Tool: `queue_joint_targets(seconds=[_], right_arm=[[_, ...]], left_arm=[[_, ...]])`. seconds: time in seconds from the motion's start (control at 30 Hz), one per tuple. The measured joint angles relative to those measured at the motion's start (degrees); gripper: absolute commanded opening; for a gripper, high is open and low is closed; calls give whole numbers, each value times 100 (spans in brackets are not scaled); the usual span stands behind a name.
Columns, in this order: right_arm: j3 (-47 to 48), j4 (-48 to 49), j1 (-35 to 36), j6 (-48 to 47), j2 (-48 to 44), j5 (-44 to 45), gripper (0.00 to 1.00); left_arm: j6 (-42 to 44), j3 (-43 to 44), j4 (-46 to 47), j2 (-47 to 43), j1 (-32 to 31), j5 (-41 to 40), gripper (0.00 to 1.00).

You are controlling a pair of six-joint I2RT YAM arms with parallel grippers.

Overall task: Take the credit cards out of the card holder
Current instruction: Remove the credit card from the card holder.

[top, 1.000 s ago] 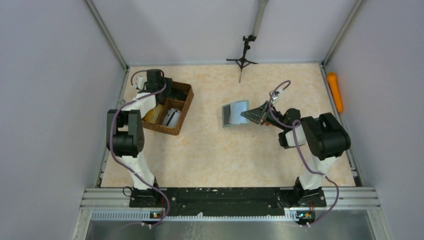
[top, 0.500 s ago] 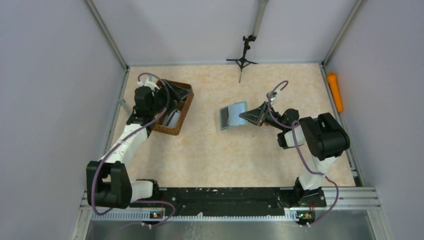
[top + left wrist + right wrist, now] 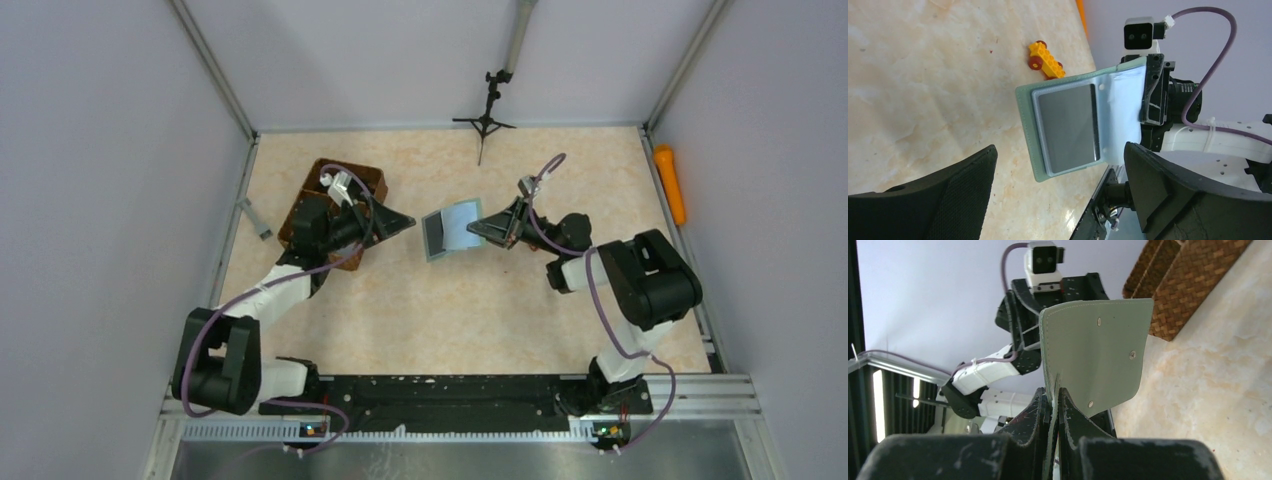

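Top view, right gripper (image 3: pixel 497 228) clamped on open card holder (image 3: pixel 455 222) mid-frame, dark card (image 3: pixel 1068 127) inside, left gripper (image 3: pixel 405 221) fingers apart just left of it

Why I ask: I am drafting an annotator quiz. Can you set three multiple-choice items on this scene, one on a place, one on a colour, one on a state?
1. The card holder is: A) lying shut and untouched B) clamped by one flap in the right gripper C) out of view.
2. The wheeled toy block is: A) blue B) green C) yellow.
3. The jaws of the left gripper are: A) open B) shut, empty C) shut on the card holder.

Answers:
1 B: the right wrist view shows the jaws pinching the flap.
2 C: its bricks are yellow in the left wrist view.
3 A: the jaws stand wide apart, short of the card holder.
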Motion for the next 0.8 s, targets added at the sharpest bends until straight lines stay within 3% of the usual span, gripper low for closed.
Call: queue_joint_targets(seconds=[0.4, 0.53, 0.7, 0.8], right_arm=[[387, 98, 236, 372, -586, 149, 0], [588, 98, 361, 570, -586, 208, 0], [726, 94, 435, 660, -586, 254, 0], [730, -133, 439, 472, -619, 251, 0]], left_arm=[[-1445, -328, 2918, 1185, 0, 774, 99], [-2256, -323, 4236, 1585, -33, 1027, 92], [-3156, -229, 5294, 2221, -68, 1259, 69], [-3418, -184, 5480, 2302, -98, 1344, 44]])
